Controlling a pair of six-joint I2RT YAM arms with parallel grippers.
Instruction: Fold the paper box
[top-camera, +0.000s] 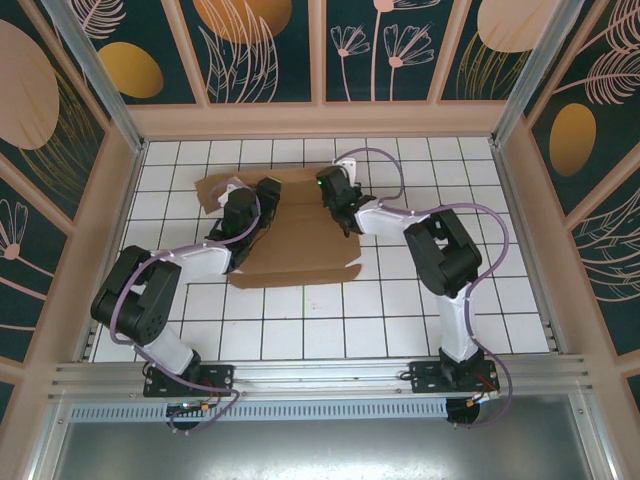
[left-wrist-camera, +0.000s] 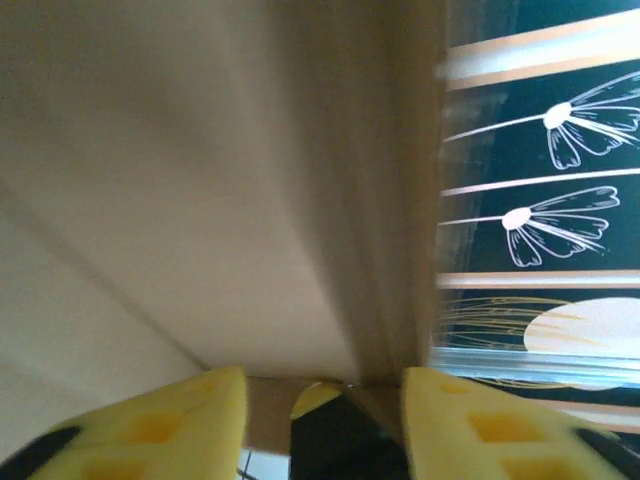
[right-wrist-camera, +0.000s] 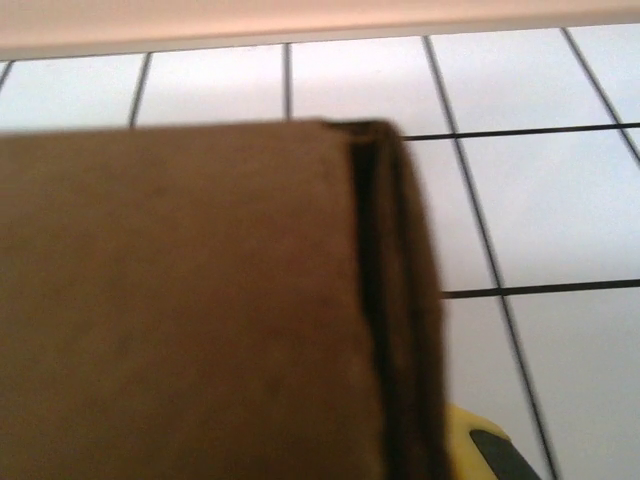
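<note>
One paper box (top-camera: 300, 245) (brown); left jaws parted, not gripping; right jaws closed, apparently pinching it.

A: Box (top-camera: 300, 245) where?
B: Mid table (top-camera: 400, 330), nearer far side, btwn the arms.
A: Grippers?
B: L gripper (top-camera: 268, 192) over box's far-left part; R gripper (top-camera: 338, 205) to its right, at box's far-right part.
</note>
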